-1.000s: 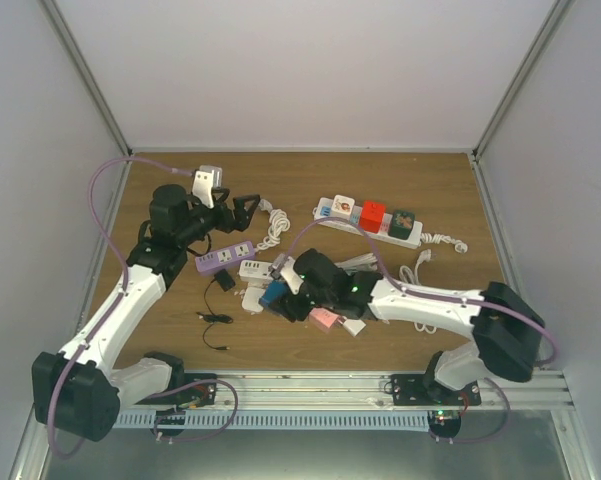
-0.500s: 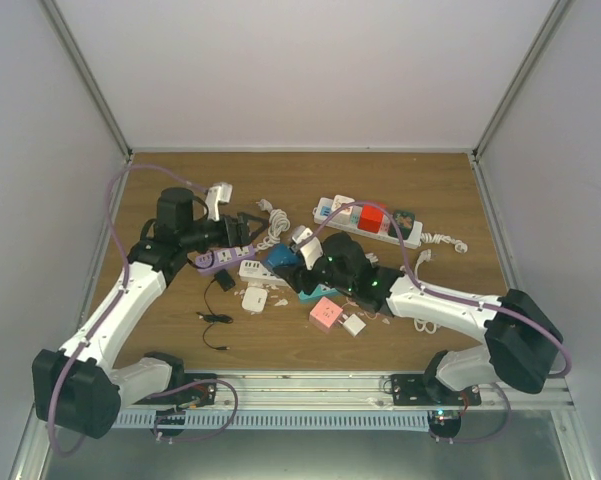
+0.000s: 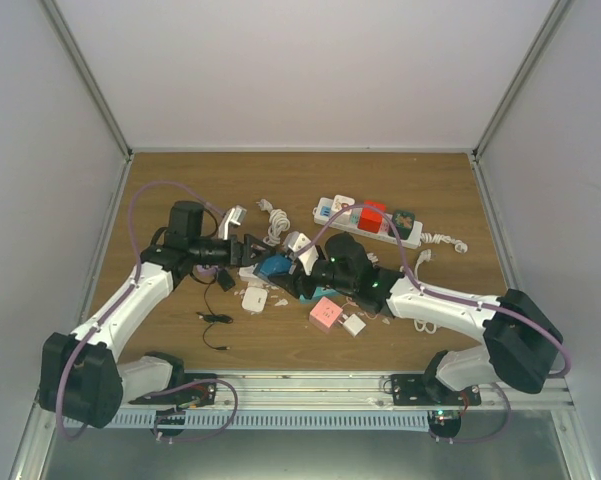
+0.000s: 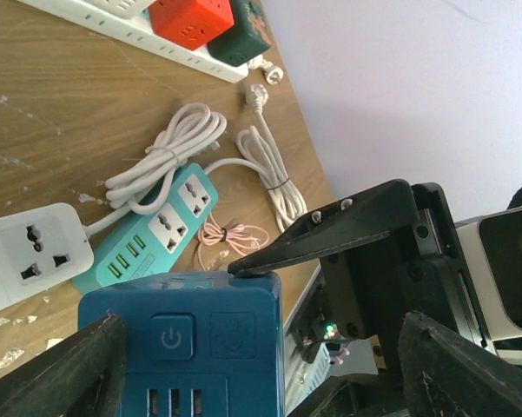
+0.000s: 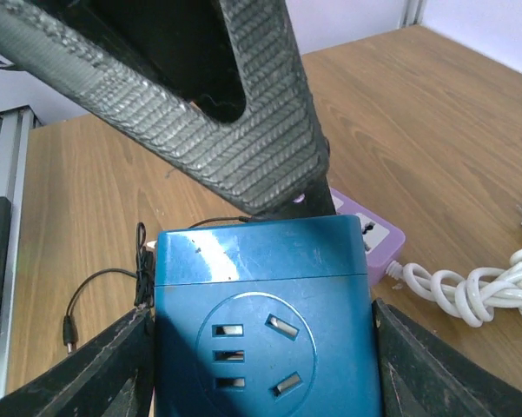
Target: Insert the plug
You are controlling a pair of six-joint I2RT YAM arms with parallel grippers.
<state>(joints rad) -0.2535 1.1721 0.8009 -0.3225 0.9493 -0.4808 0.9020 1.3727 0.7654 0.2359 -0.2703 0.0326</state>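
Note:
A blue cube socket (image 3: 273, 266) is held off the table by my right gripper (image 3: 286, 272), which is shut on its two sides. In the right wrist view the cube (image 5: 265, 313) fills the gap between my right gripper's fingers (image 5: 261, 326), socket face toward the camera. My left gripper (image 3: 254, 252) is open and reaches over the cube from the left. In the left wrist view the cube (image 4: 182, 343) lies between the wide-open fingers of my left gripper (image 4: 261, 320), close to the left finger (image 4: 74, 369). No separate plug shows in any gripper.
A purple power strip (image 5: 375, 241) lies just beyond the cube. A teal strip (image 4: 156, 236) and a white strip (image 4: 30, 252) lie nearby. A long white strip (image 3: 370, 220) carries red and green cubes. A pink adapter (image 3: 326, 313), white adapters, coiled cords and a black cable (image 3: 215, 320) litter the middle.
My right gripper lifted the blue cube out of the pile and carried it up and back. My left gripper swung down and right until its open fingers reached the cube.

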